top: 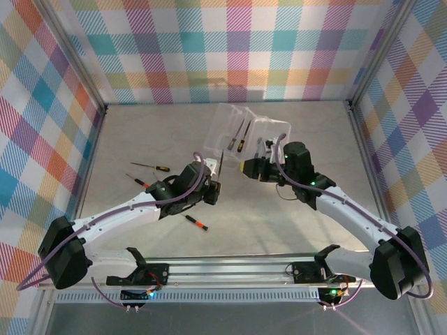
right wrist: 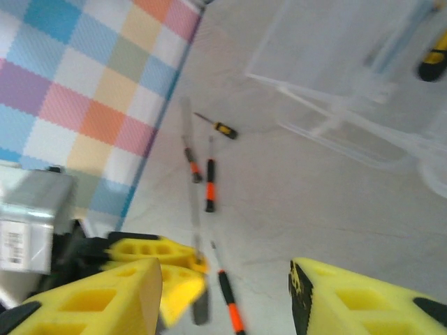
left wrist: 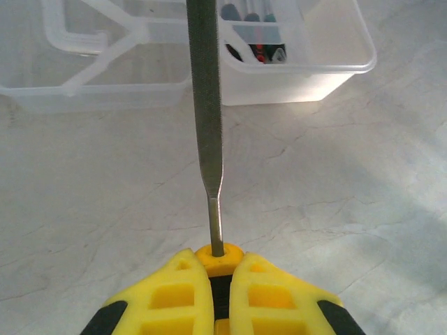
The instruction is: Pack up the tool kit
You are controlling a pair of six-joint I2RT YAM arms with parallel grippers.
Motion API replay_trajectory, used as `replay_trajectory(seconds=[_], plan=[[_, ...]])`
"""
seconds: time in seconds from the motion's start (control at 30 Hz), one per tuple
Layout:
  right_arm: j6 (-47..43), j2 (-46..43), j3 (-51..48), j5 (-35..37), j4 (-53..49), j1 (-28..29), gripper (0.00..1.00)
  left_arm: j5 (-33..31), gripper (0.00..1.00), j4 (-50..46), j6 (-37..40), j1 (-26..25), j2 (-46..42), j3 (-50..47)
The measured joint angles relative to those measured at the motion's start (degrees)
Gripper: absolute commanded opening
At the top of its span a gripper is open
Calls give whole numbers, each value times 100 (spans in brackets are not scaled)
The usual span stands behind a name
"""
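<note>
In the top view, the small clear plastic rectangular box (top: 278, 127) lies with its lid open at twelve o'clock from both arms, and a few tools are seen inside. The left gripper (top: 215, 187) is closed on a slim grey-shafted tool with an orange collar (top: 221, 162), which is pointed to twelve o'clock at the box. Loose slim black-and-orange screwdrivers (top: 150, 167) are scattered at nine and six o'clock of that gripper.

In the left wrist view, the yellow fingers (left wrist: 174, 293) are clamped on the collar, and the shaft is aimed at the box, reaching over its wall.

In the right wrist view, which is blurred, the right gripper (right wrist: 227, 279) is held apart, with nothing between its fingers.

The carrying step is judged to be in hand. Next, the tool would need to be taken by the right gripper and released by the left one.
</note>
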Motion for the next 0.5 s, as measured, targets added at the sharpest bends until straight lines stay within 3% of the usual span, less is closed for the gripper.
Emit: replay_trajectory(seconds=[0.23, 0.5], plan=[[120, 608, 354, -90, 177, 247, 52, 442, 0, 417, 42, -260, 313, 55], [98, 1025, 459, 184, -24, 420, 41, 459, 0, 577, 37, -494, 562, 160]])
